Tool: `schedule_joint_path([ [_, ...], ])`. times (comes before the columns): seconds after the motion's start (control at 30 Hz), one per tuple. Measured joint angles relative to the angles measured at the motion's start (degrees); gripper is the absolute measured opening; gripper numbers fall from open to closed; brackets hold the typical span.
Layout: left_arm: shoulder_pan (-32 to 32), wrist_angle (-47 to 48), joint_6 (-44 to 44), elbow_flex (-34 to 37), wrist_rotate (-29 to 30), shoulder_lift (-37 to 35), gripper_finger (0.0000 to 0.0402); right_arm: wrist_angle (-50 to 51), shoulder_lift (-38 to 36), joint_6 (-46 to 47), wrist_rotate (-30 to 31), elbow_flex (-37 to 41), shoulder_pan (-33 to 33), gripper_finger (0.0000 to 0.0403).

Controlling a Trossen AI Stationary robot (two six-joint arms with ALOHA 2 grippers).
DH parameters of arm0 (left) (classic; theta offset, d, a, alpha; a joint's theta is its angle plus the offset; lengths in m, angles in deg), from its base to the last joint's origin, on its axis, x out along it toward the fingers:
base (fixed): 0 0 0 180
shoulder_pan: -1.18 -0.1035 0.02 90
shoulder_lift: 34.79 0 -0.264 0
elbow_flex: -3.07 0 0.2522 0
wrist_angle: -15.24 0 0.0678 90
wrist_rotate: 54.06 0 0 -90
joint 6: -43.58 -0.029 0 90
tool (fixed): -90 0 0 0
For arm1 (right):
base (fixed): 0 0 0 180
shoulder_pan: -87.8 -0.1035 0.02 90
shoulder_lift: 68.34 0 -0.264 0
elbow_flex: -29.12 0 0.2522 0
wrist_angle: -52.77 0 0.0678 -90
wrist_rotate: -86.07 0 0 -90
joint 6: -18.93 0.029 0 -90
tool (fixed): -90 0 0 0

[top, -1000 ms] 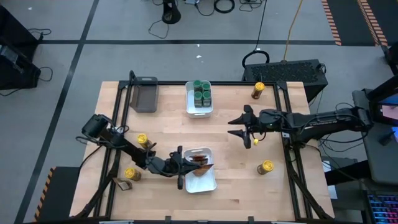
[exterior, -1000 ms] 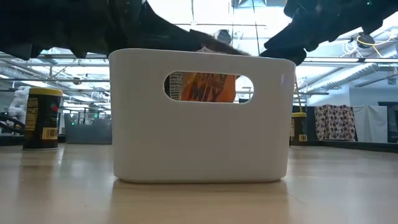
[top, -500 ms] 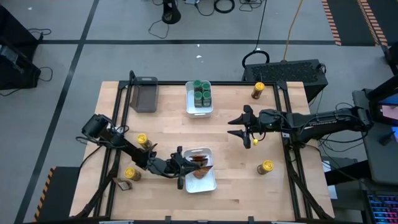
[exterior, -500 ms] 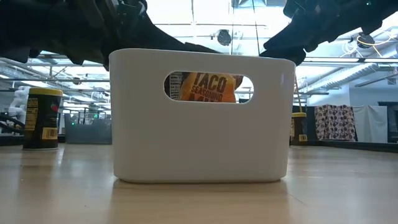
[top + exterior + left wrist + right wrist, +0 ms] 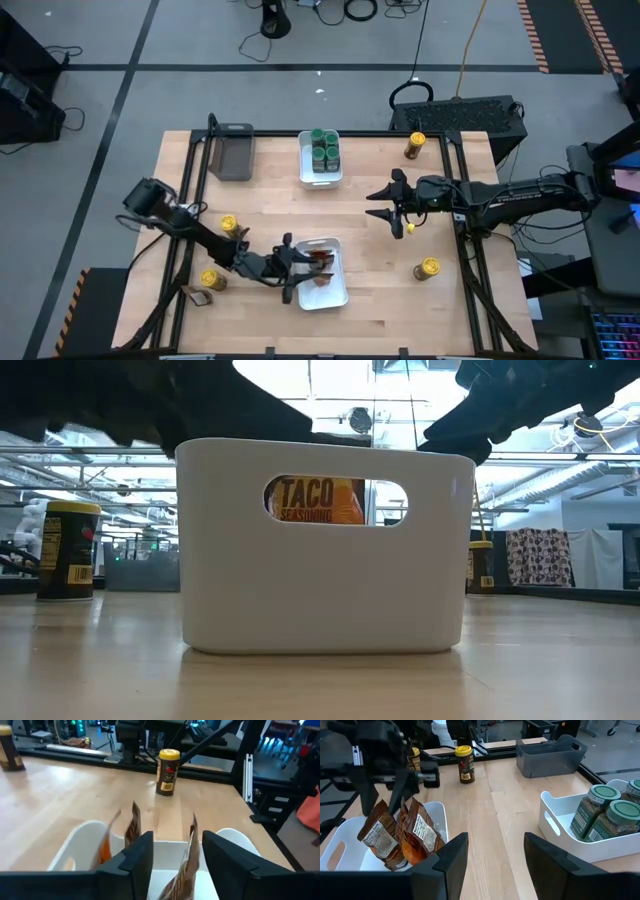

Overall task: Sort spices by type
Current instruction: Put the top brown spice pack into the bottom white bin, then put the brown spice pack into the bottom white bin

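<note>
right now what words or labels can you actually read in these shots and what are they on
"TACO SEASONING": on the orange packet seen through the handle slot of the white bin, low view.
Yellow-lidded jar in the low view: label print too small to read.
Yellow-lidded jar in the left wrist view: label blurred.
Green-lidded jars and the packets in the right wrist view: print unreadable.

Open board between my two grippers at table centre. White bin (image 5: 322, 274) with packets (image 5: 320, 266) blocks at 6 o'clock; green-lidded jars' bin (image 5: 320, 158) at 12.
</note>
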Motion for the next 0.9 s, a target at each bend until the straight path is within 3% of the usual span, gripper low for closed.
schedule_joint_path([
  [0.23,0.0,11.0,-4.1,0.0,-1.2,-11.6,0.0185,0.0,0.0,0.0,0.0,0.0,0.0,0.0173],
  [0.37,0.0,21.4,-3.9,0.0,-7.5,-21.8,0.0185,0.0,0.0,0.0,0.0,0.0,0.0,0.0173],
  [0.53,0.0,39.2,3.3,-1.5,-13.8,-34.4,0.0185,0.0,0.0,-0.2,0.0,0.0,0.0,0.0173],
  [0.7,1.7,60.1,7.6,-9.4,-15.3,-42.3,0.0185,0.0,0.0,-0.8,0.0,0.0,0.0,0.0173],
  [0.9,4.0,86.2,10.7,-25.1,-11.9,-43.7,0.0185,0.0,0.0,-0.9,0.0,0.0,0.0,0.0173],
])
